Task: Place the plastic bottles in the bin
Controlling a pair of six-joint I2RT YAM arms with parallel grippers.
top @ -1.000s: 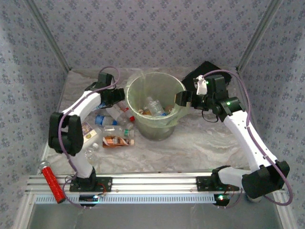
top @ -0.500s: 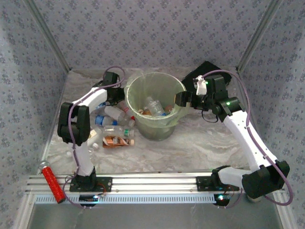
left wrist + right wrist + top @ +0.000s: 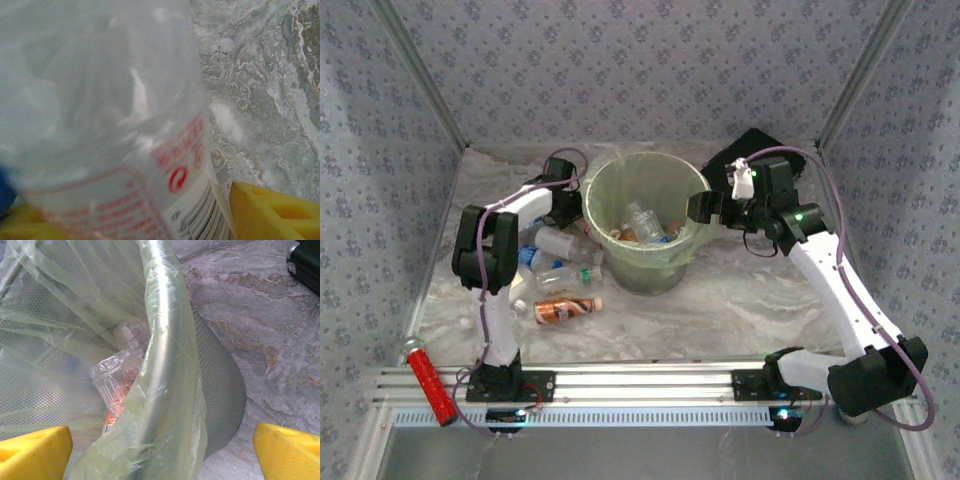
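The bin stands mid-table, toward the far edge. Bottles lie clustered just left of it; others lie inside. The left gripper is over the cluster. The right gripper is at the bin's right rim. A red cylinder lies at the near-left corner.

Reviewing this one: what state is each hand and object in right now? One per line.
left hand: around a clear bottle, grip unclear
right hand: open, straddling the bin rim
bin: upright, bag-lined
binned bottles: lying inside the bin
loose bottles: lying on the table left of the bin
red cylinder: lying at the near left corner
black box: flat, back right
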